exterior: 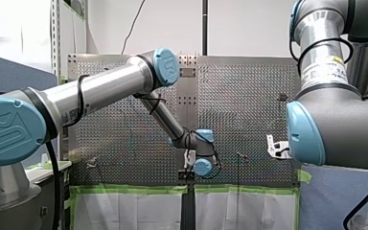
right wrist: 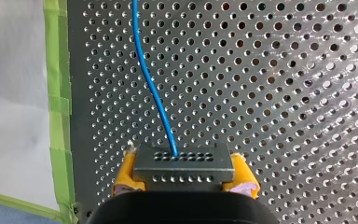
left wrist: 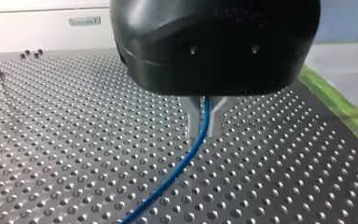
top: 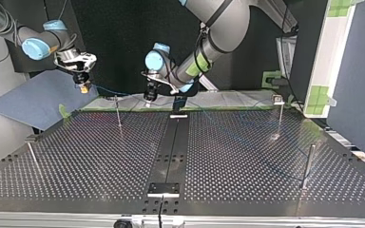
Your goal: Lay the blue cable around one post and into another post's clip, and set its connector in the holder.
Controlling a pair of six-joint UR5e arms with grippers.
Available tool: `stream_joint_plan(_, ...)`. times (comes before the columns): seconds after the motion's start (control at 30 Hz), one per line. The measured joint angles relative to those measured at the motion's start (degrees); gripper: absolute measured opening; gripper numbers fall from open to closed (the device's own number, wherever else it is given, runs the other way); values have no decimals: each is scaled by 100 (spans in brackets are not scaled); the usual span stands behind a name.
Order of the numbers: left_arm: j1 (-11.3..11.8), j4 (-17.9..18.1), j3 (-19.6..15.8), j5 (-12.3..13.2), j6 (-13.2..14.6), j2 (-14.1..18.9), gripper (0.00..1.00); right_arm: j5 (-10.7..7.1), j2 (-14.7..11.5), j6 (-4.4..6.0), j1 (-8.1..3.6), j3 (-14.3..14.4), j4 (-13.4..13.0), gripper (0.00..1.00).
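Observation:
The blue cable (left wrist: 186, 158) runs up off the perforated table (left wrist: 74, 154) and passes between the metal fingers of my left gripper (left wrist: 205, 133), which is shut on it just above the plate. My right gripper (right wrist: 184, 173) has its yellow pads (right wrist: 127, 171) shut on the dark connector (right wrist: 182, 161); the cable (right wrist: 154, 93) leaves the connector's face and hangs over the plate. In the top view my right gripper (top: 82, 87) holds the connector raised at the far left. From it the cable (top: 119, 93) leads across to my left gripper (top: 150, 98) near the far middle.
Thin posts stand on the plate: one (top: 118, 113) between the two grippers, one with a clip (top: 280, 114) at the far right, one (top: 308, 166) at the near right and one (top: 32, 156) at the near left. Small brackets (top: 163, 189) sit on the dark centre strip. Green tape (right wrist: 58, 93) edges the plate.

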Motion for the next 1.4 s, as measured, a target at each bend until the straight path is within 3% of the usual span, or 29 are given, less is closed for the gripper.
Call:
stream_joint_plan(0.13, -4, -4, -1, 75, -40, 0, 3, -1, 0, 0, 1, 0, 0, 0)
stream_joint_plan(0.57, -89, -99, -1, -49, -164, 0, 3, -9, 0, 50, -1, -1, 0, 0)
stream_joint_plan(0.63, -93, -154, 1, 10, -228, 1, 13, -9, 1, 51, -1, -1, 0, 0)
stream_joint_plan(0.67, -90, -187, 1, 43, -264, 2, 13, -9, 1, 52, -1, -1, 0, 0)
stream_joint_plan(0.73, -86, -252, 2, 109, -357, 1, 28, -9, 1, 52, 0, -1, -2, 0)
stream_joint_plan(0.77, -86, -275, 3, 128, -401, 1, 28, -9, 1, 52, 0, -2, -11, 0)
stream_joint_plan(0.83, -95, -334, 0, 150, -491, 2, 41, -9, 1, 53, -1, -2, -42, 0)
stream_joint_plan(1.2, -172, -511, 2, 188, -513, 8, 44, -9, 1, 123, 1, -6, -260, 0)
stream_joint_plan(1.4, -218, -612, 1, 389, -467, 8, 44, -9, 1, 178, -1, -12, -354, 0)
